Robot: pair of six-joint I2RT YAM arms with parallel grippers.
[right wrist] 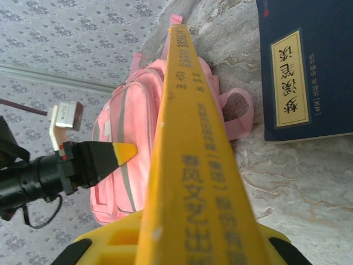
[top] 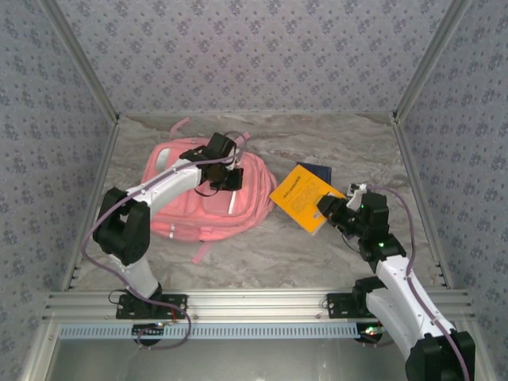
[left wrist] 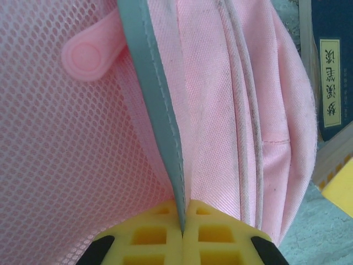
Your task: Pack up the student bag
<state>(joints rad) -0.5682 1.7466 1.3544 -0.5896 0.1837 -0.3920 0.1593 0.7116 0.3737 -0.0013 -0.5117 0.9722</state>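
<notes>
**A:** Top view. Where is the bag?
**B:** The bag (top: 198, 198) lies flat on the table (top: 317, 254), left of centre, straps toward the back wall. The left gripper (top: 230, 176) is down on its upper right edge. The right gripper (top: 327, 208) pinches a yellow book (top: 303, 193) at its near corner, just right of the bag. A blue book (top: 316, 170) lies behind that.

**A:** Step?
**B:** My read: opening the bag while the first book is brought over. I see nothing packed.

**A:** Left wrist.
**B:** The pads are pressed together on a grey strip (left wrist: 157, 105) edging the pink fabric. There is mesh to the left and a round pink pull tab (left wrist: 87, 55) above. The blue book's cream label (left wrist: 330, 74) carries a column of Chinese characters, too soft for me to read.

**A:** Right wrist.
**B:** The jaws clamp the yellow book by its spine, and the book is edge-on, pointing at the bag. Black Chinese print runs along the spine. The label's characters are sharper here, with a smaller column beside them. No Latin brand anywhere.

**A:** Next move?
**B:** Judgement only. The left gripper should lift the strip to gape the bag's mouth. The right one then tilts the yellow book and slides it into the gap. I cannot tell whether that strip borders the main opening.
</notes>
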